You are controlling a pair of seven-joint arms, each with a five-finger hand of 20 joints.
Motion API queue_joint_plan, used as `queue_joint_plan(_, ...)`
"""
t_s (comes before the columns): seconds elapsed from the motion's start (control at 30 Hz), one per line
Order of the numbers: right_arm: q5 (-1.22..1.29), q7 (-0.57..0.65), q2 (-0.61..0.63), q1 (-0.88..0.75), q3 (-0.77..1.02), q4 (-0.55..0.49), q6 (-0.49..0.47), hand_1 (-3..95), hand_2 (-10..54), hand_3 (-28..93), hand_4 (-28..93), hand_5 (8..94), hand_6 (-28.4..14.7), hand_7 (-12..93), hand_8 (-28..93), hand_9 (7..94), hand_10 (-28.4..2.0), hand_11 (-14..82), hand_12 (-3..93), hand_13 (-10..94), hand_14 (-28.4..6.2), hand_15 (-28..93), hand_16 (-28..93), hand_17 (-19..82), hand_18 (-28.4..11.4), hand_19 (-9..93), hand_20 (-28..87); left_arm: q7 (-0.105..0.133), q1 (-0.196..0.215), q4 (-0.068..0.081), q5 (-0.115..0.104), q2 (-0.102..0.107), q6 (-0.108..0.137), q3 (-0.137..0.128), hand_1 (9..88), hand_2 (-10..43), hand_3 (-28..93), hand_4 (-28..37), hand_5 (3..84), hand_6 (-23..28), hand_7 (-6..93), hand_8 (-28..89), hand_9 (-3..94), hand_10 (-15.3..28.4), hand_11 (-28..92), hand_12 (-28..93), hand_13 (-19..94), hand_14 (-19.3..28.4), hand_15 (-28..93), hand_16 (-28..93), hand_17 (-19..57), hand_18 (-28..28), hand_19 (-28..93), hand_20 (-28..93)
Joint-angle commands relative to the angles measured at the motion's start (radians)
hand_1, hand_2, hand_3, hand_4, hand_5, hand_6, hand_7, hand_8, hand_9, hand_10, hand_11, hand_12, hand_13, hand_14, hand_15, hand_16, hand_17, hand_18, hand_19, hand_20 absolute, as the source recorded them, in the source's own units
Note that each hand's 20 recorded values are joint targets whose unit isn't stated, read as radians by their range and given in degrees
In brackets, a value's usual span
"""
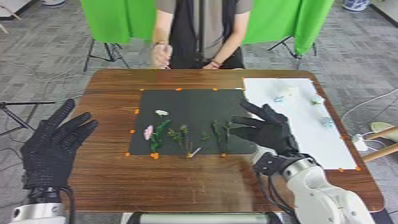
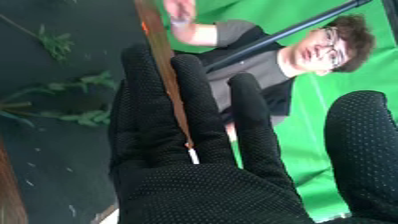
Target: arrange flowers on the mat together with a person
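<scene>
My left hand point(image 1: 55, 145) is open over the table's left edge, beside the dark mat point(image 1: 191, 100). Above the mat's right part is my right hand point(image 1: 266, 131), open with nothing held; in the right wrist view the right hand point(image 2: 213, 190) has its fingers straight. On the mat lie a white flower point(image 1: 162, 113), a pink flower point(image 1: 148, 132) with a green stem, and several green sprigs point(image 1: 184, 135). A green sprig point(image 2: 55, 44) on the mat also appears in the right wrist view. Several pale flowers point(image 1: 317, 99) rest on the white sheet point(image 1: 311, 145).
The wooden table point(image 1: 107, 185) carries orange tape marks around the mat and sheet. A person sits at the far edge, hands point(image 1: 162, 54) near the tabletop and apart from the flowers. Green cloth point(image 1: 124, 20) hangs behind.
</scene>
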Motion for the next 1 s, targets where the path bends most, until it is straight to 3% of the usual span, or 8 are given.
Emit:
queue_joint_plan(0.03,-0.089,-0.001,0.054,0.026,0.016,-0.005,0.078,12.9,11.4,81,-28,42.2,-0.7,11,-12,53.8,-19.3,15.3,11.6,45,-23.1,43,10,6,-21.8,53,17,0.011,0.007,-0.002,-0.008,0.012,0.021,0.014,18.5,7.4,76,-28.3,36.8,8.5,8.8,-8,39.3,21.8,24,11,30,28.4,49,-9,-4.8,28.4,64,-12)
queue_joint_plan(0.1,-0.139,0.012,0.074,0.042,0.029,-0.004,0.102,13.7,10.5,82,-28,42.4,-0.8,11,-12,54.7,-19.6,16.2,11.7,46,-22.9,46,10,7,-21.8,54,17,0.017,0.005,-0.002,-0.011,0.016,0.026,0.017,18.6,7.4,76,-28.3,36.8,8.5,8.9,-8,39.3,21.8,24,11,30,28.4,49,-9,-4.8,28.4,64,-11)
queue_joint_plan(0.2,-0.23,0.044,0.115,0.062,0.042,-0.007,0.173,14.2,10.4,82,-28,42.5,-0.8,11,-12,56.0,-19.9,17.7,11.8,48,-22.6,49,8,8,-21.9,55,17,0.006,0.001,-0.003,-0.007,0.014,0.023,0.016,18.6,7.4,76,-28.3,36.9,8.6,9.0,-8,39.3,21.9,24,11,30,28.4,49,-10,-4.8,28.4,64,-11)
queue_joint_plan(0.4,-0.385,0.114,0.188,0.091,0.078,-0.005,0.261,16.2,9.3,81,-28,42.9,-0.8,11,-12,58.2,-20.6,20.5,11.9,51,-22.0,54,7,10,-22.3,59,17,0.018,0.0,-0.004,-0.012,0.026,0.031,0.026,18.7,7.5,76,-28.3,36.9,8.6,9.0,-8,39.4,21.9,25,11,30,28.4,50,-10,-4.8,28.3,64,-11)
queue_joint_plan(0.53,-0.533,0.221,0.235,0.104,0.093,0.001,0.315,17.6,8.4,81,-28,42.8,-0.8,11,-13,60.1,-20.9,21.4,11.8,54,-21.3,56,6,11,-22.7,61,17,0.024,0.001,-0.006,-0.015,0.033,0.036,0.028,18.8,7.5,75,-28.3,36.9,8.7,9.2,-8,39.4,22.0,25,11,30,28.4,50,-10,-4.8,28.3,64,-11)
queue_joint_plan(0.63,-0.681,0.368,0.297,0.169,0.04,0.03,0.381,18.7,7.9,81,-28,42.8,-0.8,11,-13,61.2,-20.9,21.9,11.8,55,-21.0,57,6,12,-23.1,63,17,0.025,0.0,-0.006,-0.015,0.034,0.038,0.03,18.8,7.5,75,-28.3,36.9,8.7,9.2,-8,39.4,22.1,25,11,30,28.4,50,-10,-4.8,28.3,64,-10)
queue_joint_plan(0.9,-0.985,0.594,0.371,0.22,0.002,0.088,0.337,21.1,6.0,81,-28,42.2,-0.9,11,-13,63.0,-20.4,22.5,11.8,58,-19.7,57,5,14,-23.4,66,15,0.021,-0.008,-0.005,-0.017,0.04,0.035,0.037,18.9,7.5,76,-28.3,36.9,8.7,9.3,-8,39.4,22.1,25,11,30,28.4,50,-10,-4.9,28.3,64,-10)
queue_joint_plan(1.0,-1.102,0.662,0.394,0.242,-0.023,0.111,0.315,21.2,5.7,81,-28,41.8,-1.0,11,-13,62.9,-20.4,22.3,11.7,59,-19.6,57,5,15,-23.4,67,15,0.03,-0.014,-0.004,-0.018,0.047,0.039,0.045,18.9,7.6,75,-28.3,36.9,8.8,9.3,-8,39.3,22.1,25,11,30,28.4,50,-10,-3.5,28.3,68,-9)
